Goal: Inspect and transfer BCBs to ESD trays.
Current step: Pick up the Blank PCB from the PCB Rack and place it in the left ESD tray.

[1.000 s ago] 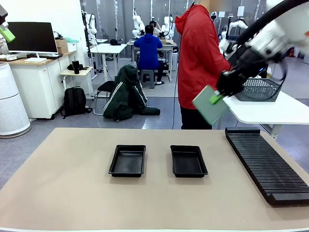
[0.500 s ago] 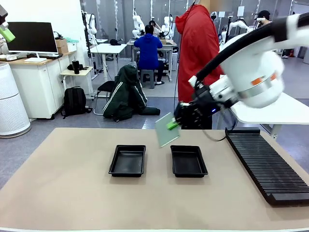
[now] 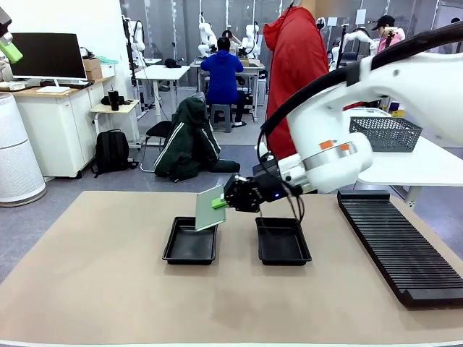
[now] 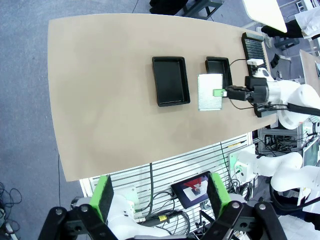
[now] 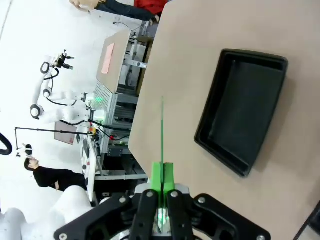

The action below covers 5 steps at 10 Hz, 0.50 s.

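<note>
aloft, bcb in right gripper

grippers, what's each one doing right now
Left gripper: open, holding nothing.
Right gripper: closed on a BCB.

The right gripper is seen with its jaws clamped on a BCB. The board is presented edge-on as a thin green line rising from the jaws. One ESD tray is recorded lying on the tan table, to one side of the board and not touched by it.
</note>
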Tool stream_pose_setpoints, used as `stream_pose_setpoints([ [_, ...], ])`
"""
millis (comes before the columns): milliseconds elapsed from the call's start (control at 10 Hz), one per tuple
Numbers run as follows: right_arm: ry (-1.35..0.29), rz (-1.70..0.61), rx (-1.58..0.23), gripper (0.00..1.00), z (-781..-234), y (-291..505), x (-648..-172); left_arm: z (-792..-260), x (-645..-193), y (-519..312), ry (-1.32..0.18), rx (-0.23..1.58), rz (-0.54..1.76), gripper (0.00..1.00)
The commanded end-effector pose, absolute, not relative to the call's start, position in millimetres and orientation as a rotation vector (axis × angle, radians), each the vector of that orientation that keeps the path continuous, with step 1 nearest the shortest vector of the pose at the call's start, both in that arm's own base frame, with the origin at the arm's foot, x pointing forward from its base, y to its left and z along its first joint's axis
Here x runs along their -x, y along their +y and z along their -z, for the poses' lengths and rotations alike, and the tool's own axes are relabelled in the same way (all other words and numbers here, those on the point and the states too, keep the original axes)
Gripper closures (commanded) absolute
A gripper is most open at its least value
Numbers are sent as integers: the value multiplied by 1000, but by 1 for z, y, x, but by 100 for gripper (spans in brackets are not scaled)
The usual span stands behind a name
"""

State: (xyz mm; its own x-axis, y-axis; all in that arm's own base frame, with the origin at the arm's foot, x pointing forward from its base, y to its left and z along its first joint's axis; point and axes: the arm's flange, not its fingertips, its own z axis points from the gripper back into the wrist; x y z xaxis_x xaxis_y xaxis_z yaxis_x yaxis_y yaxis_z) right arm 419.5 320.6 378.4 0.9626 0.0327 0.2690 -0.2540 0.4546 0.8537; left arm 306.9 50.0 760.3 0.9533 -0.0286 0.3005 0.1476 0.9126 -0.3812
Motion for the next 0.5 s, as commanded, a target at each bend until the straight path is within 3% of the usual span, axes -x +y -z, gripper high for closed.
stream_pose_setpoints([
  [0, -260, -150, -1122, 97, -352, 345, -435, -759, -307, 50, -291, 415, 89, 0],
  [400, -184, -115, -1104, 97, -319, 372, -456, -759, -307, 50, -291, 415, 89, 0],
])
